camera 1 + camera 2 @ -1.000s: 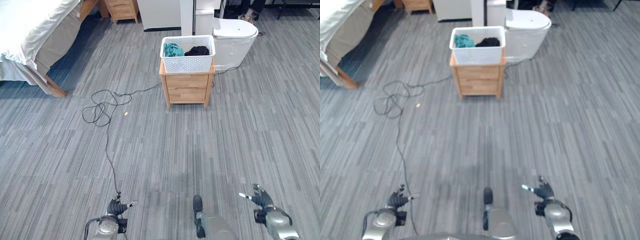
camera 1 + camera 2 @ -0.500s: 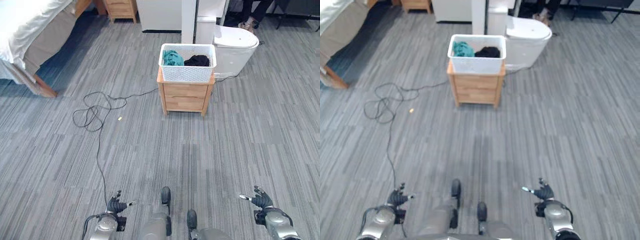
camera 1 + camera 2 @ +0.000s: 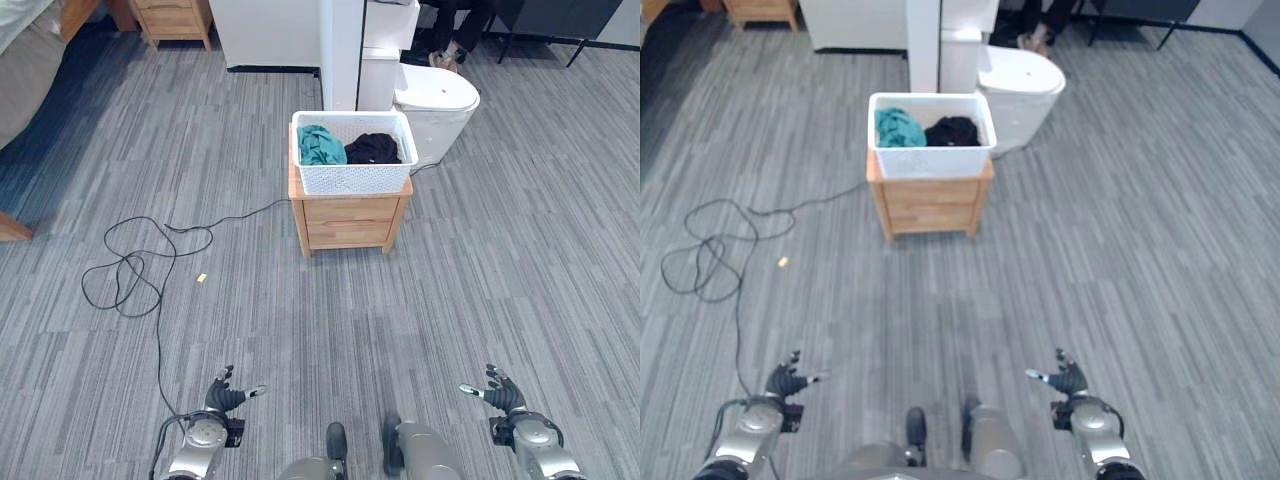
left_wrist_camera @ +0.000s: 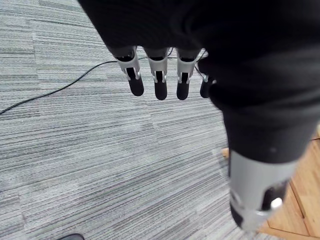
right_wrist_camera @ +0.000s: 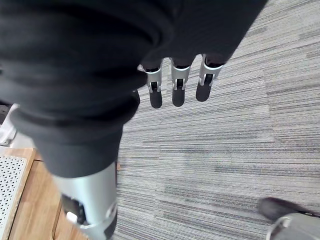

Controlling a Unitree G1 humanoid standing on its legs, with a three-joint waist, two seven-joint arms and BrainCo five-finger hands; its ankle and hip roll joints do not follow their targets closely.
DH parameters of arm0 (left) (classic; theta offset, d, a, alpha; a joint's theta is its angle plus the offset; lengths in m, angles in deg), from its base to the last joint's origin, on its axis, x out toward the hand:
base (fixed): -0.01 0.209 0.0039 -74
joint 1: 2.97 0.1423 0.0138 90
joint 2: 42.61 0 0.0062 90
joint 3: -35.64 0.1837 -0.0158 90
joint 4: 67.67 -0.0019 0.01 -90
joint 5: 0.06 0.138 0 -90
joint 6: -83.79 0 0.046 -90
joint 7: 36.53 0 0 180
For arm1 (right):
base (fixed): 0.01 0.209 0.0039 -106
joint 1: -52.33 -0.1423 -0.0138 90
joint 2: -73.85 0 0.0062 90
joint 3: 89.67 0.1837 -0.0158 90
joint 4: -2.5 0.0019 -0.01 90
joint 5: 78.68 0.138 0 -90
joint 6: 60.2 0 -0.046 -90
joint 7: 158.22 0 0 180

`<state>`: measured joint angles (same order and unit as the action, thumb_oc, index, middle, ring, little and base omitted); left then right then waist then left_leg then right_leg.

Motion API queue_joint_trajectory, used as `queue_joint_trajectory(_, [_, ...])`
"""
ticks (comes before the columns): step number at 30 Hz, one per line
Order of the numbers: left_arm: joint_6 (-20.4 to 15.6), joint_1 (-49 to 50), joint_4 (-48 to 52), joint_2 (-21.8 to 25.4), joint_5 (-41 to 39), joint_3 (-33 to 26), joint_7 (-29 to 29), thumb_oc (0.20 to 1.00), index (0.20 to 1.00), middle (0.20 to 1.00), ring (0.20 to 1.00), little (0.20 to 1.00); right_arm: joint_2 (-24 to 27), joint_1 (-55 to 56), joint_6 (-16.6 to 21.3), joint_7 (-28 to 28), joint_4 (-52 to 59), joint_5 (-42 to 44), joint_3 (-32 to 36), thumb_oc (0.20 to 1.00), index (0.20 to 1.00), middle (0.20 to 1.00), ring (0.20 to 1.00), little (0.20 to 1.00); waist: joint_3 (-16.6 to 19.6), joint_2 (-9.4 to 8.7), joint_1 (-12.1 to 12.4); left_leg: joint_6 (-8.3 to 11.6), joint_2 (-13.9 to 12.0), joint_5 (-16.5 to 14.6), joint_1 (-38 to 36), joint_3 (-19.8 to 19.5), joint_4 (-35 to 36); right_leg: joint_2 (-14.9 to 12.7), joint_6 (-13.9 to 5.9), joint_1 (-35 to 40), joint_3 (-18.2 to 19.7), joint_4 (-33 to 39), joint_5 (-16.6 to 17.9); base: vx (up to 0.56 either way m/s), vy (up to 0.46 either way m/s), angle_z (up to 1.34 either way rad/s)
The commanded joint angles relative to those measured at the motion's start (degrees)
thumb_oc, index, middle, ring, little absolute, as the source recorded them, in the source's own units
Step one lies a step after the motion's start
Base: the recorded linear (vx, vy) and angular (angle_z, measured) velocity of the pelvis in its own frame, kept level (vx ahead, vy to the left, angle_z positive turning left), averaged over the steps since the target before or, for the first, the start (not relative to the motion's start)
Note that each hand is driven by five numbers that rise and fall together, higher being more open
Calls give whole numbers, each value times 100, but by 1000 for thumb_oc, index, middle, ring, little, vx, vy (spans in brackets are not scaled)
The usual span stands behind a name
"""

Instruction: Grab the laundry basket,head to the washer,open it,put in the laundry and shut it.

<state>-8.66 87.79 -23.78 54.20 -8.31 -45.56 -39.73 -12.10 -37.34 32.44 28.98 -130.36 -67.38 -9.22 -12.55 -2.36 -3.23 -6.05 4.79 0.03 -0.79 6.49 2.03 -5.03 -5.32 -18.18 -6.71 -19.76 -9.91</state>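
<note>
Grey striped floor [image 3: 480, 260], laundry basket [image 3: 352, 165] on wooden cabinet [image 3: 348, 218] — left hand [image 3: 222, 397], right hand [image 3: 500, 395] spread, empty.

Ahead of me the white perforated basket [image 3: 352, 165] sits upright on a small wooden cabinet [image 3: 348, 219], holding a teal garment [image 3: 319, 145] beside a black one [image 3: 373, 149].

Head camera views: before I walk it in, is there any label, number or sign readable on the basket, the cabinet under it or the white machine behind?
None readable.
Laundry basket: plain white perforated walls, no print visible.
Wooden cabinet: bare drawer fronts, no label.
White appliance: smooth white top, no marking legible.
</note>
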Motion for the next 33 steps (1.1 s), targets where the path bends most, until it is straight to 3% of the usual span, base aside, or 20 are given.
queue_joint_trajectory(1, [-134, 210, 131, 159, 57, -141, -99, 1000, 1000, 1000, 1000, 1000, 167, -180, 131, 21, 105, -60, 55, 1000, 1000, 1000, 1000, 1000, -176, -61, -34, 443, -180, -856, -35, 111, -635, -153, -309, 461, -354, 1114, 1037, 317, -89, 26])
queue_joint_trajectory(3, [-150, 185, 91, 125, 44, -149, -105, 1000, 1000, 1000, 1000, 1000, 182, -135, 135, -5, 175, -65, 45, 1000, 1000, 1000, 1000, 1000, -252, -106, -123, 536, -139, -1069, -259, 23, -733, -243, -404, 227, -511, 1559, 1261, 469, -159, -3])
queue_joint_trajectory(7, [-177, 174, 107, 100, 78, -149, -107, 1000, 1000, 1000, 1000, 1000, 201, -98, 121, -17, 195, -57, 44, 1000, 1000, 1000, 1000, 1000, -280, -114, -182, 585, -113, -1259, -425, -120, -802, -263, -468, 95, -330, 1632, 1444, 242, -124, 34])
queue_joint_trajectory(10, [-174, 225, 74, 57, 117, -166, -93, 1000, 1000, 1000, 1000, 1000, 223, -54, 113, -41, 182, -69, 41, 1000, 1000, 1000, 1000, 1000, -124, -111, -210, 695, -135, -1436, -692, -227, -794, -253, -398, 242, -271, 1756, 1567, 333, -206, 37])
queue_joint_trajectory(13, [-176, 304, 136, -29, 28, -180, -74, 1000, 1000, 1000, 1000, 1000, 278, -83, 143, -49, 141, -79, 12, 1000, 1000, 1000, 1000, 1000, 9, -31, -215, 979, -450, -962, -543, -180, -1533, -72, -204, 537, -213, 1832, 1555, 305, -264, 33])
queue_joint_trajectory(15, [-183, 289, 138, -90, -46, -133, -82, 1000, 1000, 1000, 1000, 1000, 397, -145, 162, -23, 218, -26, -5, 1000, 1000, 1000, 1000, 1000, 5, -24, -177, 1056, -563, -531, -161, -136, -2411, 43, -26, 812, -212, 1907, 1398, 220, -253, 13])
queue_joint_trajectory(16, [-160, 201, 95, -138, -51, -60, -94, 1000, 1000, 1000, 1000, 1000, 467, -173, 136, 12, 182, 2, 21, 1000, 1000, 1000, 1000, 1000, -6, -62, -155, 989, -720, -463, 219, 51, -2720, 61, 93, 1026, -235, 1946, 1201, 227, -215, -30])
queue_joint_trajectory(20, [-161, 188, 62, -189, -32, -3, -91, 1000, 1000, 1000, 1000, 1000, 519, -186, 145, 37, 173, 74, 39, 1000, 1000, 1000, 1000, 1000, -4, -98, -85, 821, -585, -779, 604, 193, -2278, 71, 78, 1249, -178, 1985, 1030, 176, -65, -27])
queue_joint_trajectory(26, [-129, 168, -3, -219, 34, 79, -104, 1000, 1000, 1000, 1000, 1000, 514, -78, 132, 132, -52, 46, 69, 1000, 1000, 1000, 1000, 1000, -121, 54, 108, 1008, -793, 313, 1129, 304, -704, 313, 113, 1894, -93, 2044, 646, 232, 25, -29])
queue_joint_trajectory(31, [-116, 164, -70, -213, 47, 109, -145, 1000, 1000, 1000, 1000, 1000, 437, -27, 109, 169, -203, -31, 58, 1000, 1000, 1000, 1000, 1000, -77, 53, 202, 1086, -993, 618, 1275, 153, -274, 348, 141, 2252, 86, 1880, 312, 258, 124, -24])
queue_joint_trajectory(33, [-105, 146, -93, -186, 59, 108, -143, 1000, 1000, 1000, 1000, 1000, 403, -17, 98, 168, -251, -28, 90, 1000, 1000, 1000, 1000, 1000, -47, 38, 212, 1085, -1091, 647, 1262, 272, -289, 306, 125, 2346, 110, 1773, 209, 283, 205, -12])
